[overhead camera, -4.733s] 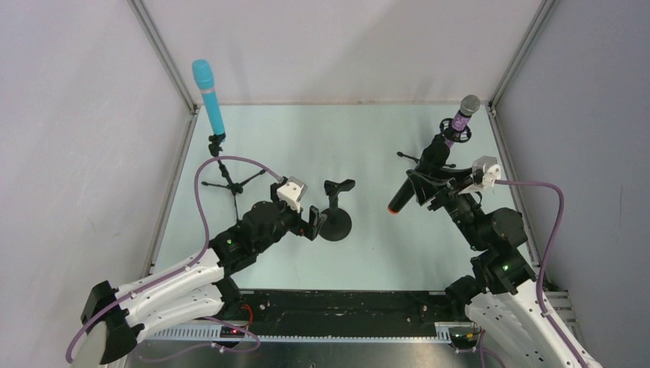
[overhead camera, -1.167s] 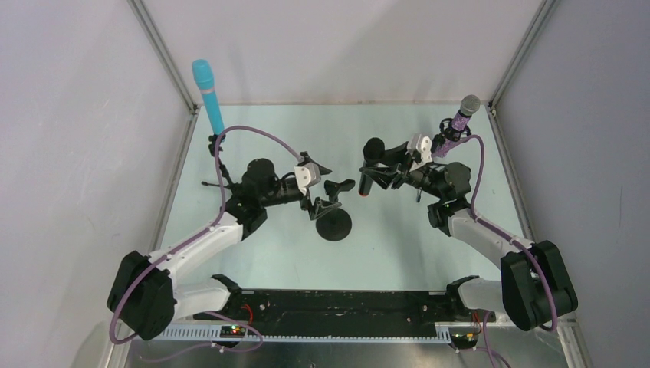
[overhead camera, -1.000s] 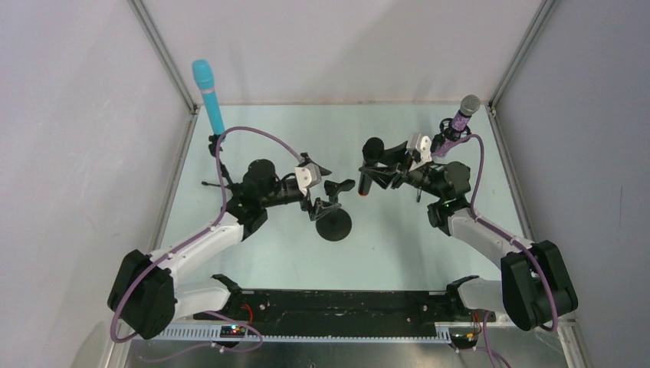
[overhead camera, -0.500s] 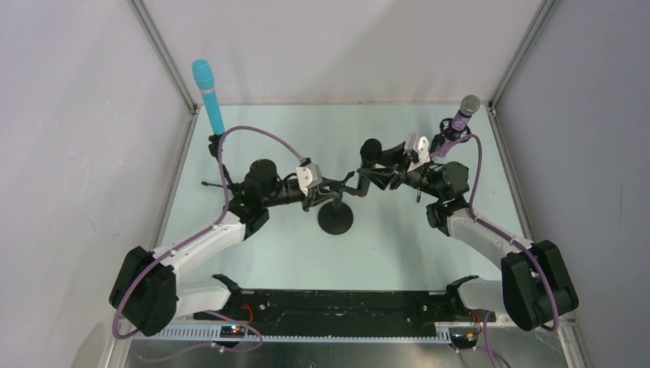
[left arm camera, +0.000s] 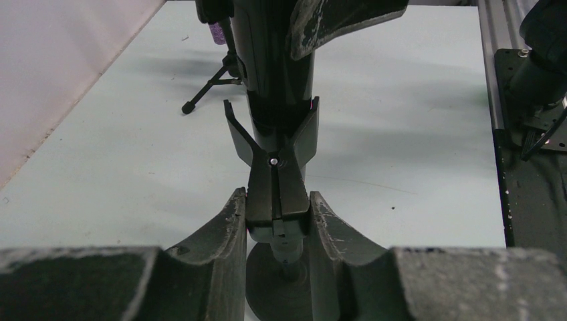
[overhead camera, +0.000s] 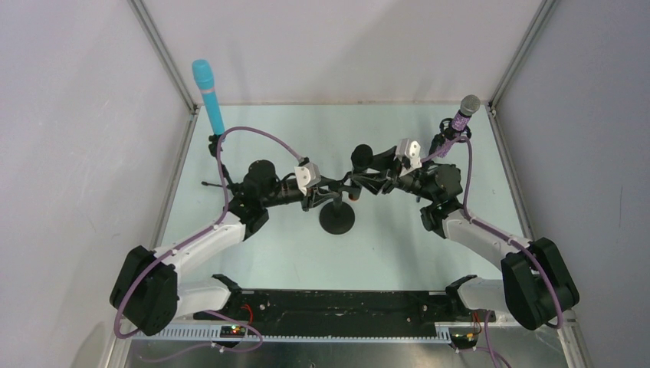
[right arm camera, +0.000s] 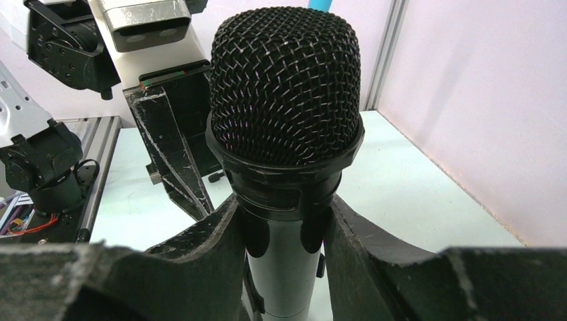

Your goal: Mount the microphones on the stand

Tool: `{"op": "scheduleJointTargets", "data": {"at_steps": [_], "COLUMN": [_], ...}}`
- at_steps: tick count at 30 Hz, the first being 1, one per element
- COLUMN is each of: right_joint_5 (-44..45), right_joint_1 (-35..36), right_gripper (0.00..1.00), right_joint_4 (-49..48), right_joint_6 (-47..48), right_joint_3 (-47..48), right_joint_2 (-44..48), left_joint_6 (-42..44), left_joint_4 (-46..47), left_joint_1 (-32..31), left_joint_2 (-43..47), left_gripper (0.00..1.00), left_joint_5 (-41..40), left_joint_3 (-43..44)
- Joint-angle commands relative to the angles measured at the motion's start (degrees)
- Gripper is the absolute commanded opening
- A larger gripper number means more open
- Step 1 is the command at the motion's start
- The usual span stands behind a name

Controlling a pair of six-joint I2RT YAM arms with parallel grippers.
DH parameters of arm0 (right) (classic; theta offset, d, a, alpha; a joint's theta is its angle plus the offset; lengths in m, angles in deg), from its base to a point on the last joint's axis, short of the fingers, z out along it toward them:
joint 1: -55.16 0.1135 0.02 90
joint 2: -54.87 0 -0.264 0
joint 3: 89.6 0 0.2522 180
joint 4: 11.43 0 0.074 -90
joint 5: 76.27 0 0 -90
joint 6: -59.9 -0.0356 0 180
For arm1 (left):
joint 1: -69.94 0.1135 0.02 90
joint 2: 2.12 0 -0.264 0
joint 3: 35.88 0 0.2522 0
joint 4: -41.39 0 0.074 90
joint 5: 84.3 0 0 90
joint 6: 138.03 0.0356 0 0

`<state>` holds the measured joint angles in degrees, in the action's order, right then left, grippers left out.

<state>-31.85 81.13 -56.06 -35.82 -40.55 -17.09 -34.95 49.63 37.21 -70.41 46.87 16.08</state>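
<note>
The black microphone (overhead camera: 361, 162) hangs head up in my right gripper (overhead camera: 377, 178), which is shut on it just below the mesh head (right arm camera: 284, 87). Its lower end sits between the spread arms of the clip (left arm camera: 271, 134) on the round-based stand (overhead camera: 337, 221). My left gripper (left arm camera: 275, 200) is shut on the clip's rear tabs, and its fingers (left arm camera: 227, 227) press them from both sides. The light blue microphone (overhead camera: 208, 84) stands in a tripod stand at the back left. At the back right, the purple microphone (overhead camera: 464, 111) sits in another stand.
Tripod legs (left arm camera: 200, 93) of the purple microphone's stand spread on the pale green table (overhead camera: 291, 138) behind the clip. Aluminium frame posts (overhead camera: 165, 57) and white walls close in the back and sides. A black rail (overhead camera: 337, 307) runs along the near edge.
My left gripper went from open to shut on the clip's tabs, and the clip's arms spread. The right gripper carried the black microphone left and down into the clip.
</note>
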Motion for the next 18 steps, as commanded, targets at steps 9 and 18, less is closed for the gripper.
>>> {"op": "scheduleJointTargets", "data": {"at_steps": [9, 18], "right_joint_5": [3.7, 4.2], "right_joint_1": [3.4, 4.6], "right_gripper": [0.00, 0.00], "right_joint_4": [-5.5, -5.7], "right_joint_6": [1.4, 1.5], "right_joint_3": [2.8, 2.8], "right_joint_2": [-1.7, -2.3], "left_joint_6": [-0.4, -0.4], "left_joint_4": [-1.2, -1.2], "left_joint_1": [-0.1, 0.0], "left_joint_2": [0.3, 0.2], "left_gripper": [0.00, 0.00], "left_joint_5": [2.5, 2.5], "left_joint_3": [-0.7, -0.7]}}
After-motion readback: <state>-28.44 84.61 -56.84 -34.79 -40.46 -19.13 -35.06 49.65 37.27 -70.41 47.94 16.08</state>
